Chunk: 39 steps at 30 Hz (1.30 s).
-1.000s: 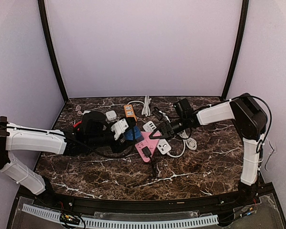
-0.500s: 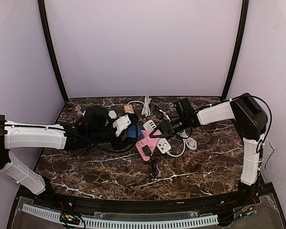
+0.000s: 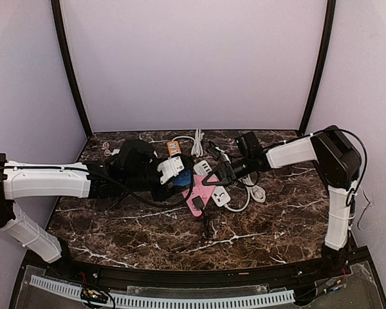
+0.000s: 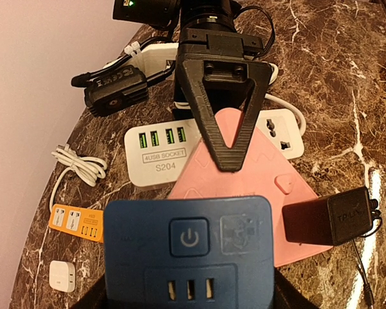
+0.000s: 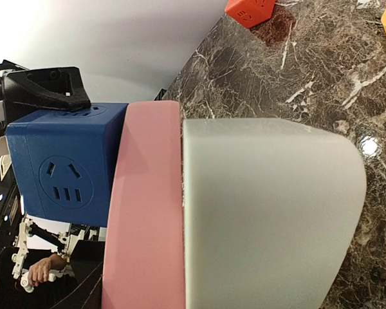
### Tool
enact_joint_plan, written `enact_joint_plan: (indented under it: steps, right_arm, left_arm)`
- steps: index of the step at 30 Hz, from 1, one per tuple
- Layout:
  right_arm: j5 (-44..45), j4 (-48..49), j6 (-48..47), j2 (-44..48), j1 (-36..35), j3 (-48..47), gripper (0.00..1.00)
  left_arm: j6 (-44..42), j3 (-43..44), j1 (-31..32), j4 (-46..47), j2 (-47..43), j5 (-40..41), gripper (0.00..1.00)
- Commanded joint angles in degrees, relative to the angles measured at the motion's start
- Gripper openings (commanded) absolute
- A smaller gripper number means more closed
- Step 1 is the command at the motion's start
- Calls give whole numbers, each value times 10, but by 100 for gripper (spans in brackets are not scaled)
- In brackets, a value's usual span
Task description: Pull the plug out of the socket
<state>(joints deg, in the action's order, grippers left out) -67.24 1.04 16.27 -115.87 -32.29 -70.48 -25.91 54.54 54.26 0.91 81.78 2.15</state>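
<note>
Blue cube adapter [image 4: 188, 251] is found at mid-table, seated on the far-left end of the pink socket block [image 4: 244, 193]. In the right wrist view its base is pressed flat against the block's broad face, with no gap seen. The plug axis is thus set square to that face, and the body stands out from it. The power-button face is turned toward the left wrist camera; a side face with socket holes is turned toward the right wrist camera.

Left gripper [image 3: 177, 176] is closed about halfway onto the cube. Dark fingers are seen flanking it, one [image 5: 45, 90] laid along its side.

Right gripper [image 3: 213, 179] is brought in from the right. One triangular finger [image 4: 226, 154] is laid on the pink block's top face, tip pointed toward the cube. The second finger is not made out, so it cannot be told whether the block is clamped.

A pale grey-white body [image 5: 270, 212] is seen hard against the block's other side, its identity unclear.

Clutter noted on the marble table [image 3: 257, 232]:
- black adapter [image 4: 328, 215] seated on the pink block's face
- white USB socket [image 4: 162, 154] and white universal socket [image 4: 284, 132] just beyond the block
- black plug with cable [image 4: 116, 90] farther back
- orange strip [image 4: 77, 222], white cable [image 4: 77, 166] and small white cube [image 4: 63, 275] set apart to the cube's side
</note>
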Motion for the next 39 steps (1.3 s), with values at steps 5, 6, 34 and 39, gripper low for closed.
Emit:
enact_joint_plan:
  steps: [5,6,34,39]
  right_arm:
    - [120,-34,8,-27,9,9,0]
    - [120,-34,8,-27,10,9,0]
    - [105,-32,6,-4,12,23,0]
    - [101,-33,5,-10,12,24,0]
  left_arm:
    - [24,22,34,195,-42,-140,1]
    - [41,23,30,204,-40,-148,1]
    - [86,81,1,104,35,-109,1]
    - [90,50,-20,152,22,-171,1]
